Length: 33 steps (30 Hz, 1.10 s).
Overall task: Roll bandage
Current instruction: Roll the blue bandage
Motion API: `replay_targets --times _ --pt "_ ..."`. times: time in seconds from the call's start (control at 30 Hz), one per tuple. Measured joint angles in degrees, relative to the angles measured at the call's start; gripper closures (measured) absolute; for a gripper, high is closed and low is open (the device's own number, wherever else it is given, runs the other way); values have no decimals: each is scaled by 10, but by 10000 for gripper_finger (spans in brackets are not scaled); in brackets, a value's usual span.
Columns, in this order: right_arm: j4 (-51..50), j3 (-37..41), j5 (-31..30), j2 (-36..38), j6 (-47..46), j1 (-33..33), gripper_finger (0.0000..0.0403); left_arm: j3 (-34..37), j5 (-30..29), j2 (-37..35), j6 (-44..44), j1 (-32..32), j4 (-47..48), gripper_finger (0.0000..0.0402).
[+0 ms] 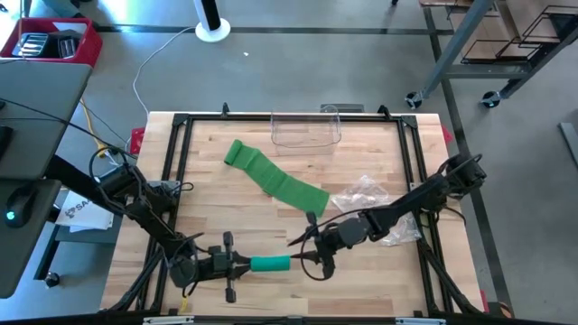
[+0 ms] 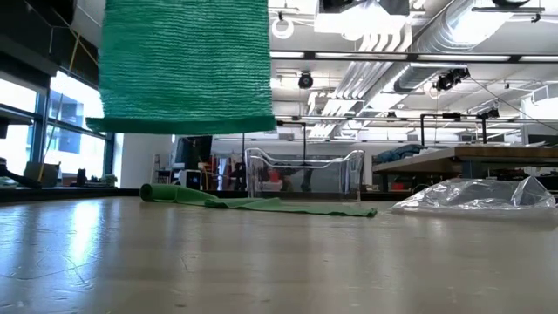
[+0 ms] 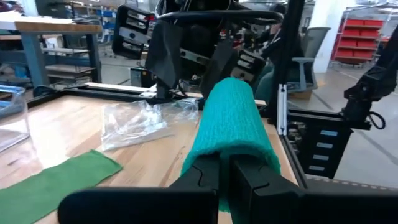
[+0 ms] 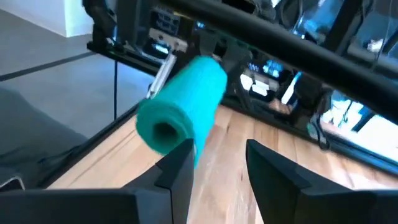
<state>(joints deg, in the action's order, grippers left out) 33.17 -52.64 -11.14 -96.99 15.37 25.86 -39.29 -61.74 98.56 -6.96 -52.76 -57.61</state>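
**Two arms meet over a teal bandage roll**

The left arm reaches low along the near edge of the worktop (image 1: pixel 226 203), its left claw (image 1: pixel 242 264) clamped tight on one end of a teal bandage roll (image 1: pixel 270 264). The roll is held clear of the wood, its long axis lying level and pointing toward the right claw (image 1: pixel 307 257). That claw, on an arm stretched in from the right, stands open just beside the roll's free end, gripping nothing. Farther back lie a green bandage strip (image 1: pixel 275 179), a clear tray (image 1: pixel 305 132) and a plastic bag (image 1: pixel 372 200).
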Motion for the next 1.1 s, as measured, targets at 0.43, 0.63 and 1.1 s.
replay_targets --times 0.43,0.63,1.1 --pt "15 0 -12 -12 8 5 266 0 13 0 20 14 -24 401" --pt "-30 0 -81 17 8 22 266 0 6 0 21 14 -26 401" --pt "-24 0 -69 26 7 33 266 0 14 0 26 36 -29 401"
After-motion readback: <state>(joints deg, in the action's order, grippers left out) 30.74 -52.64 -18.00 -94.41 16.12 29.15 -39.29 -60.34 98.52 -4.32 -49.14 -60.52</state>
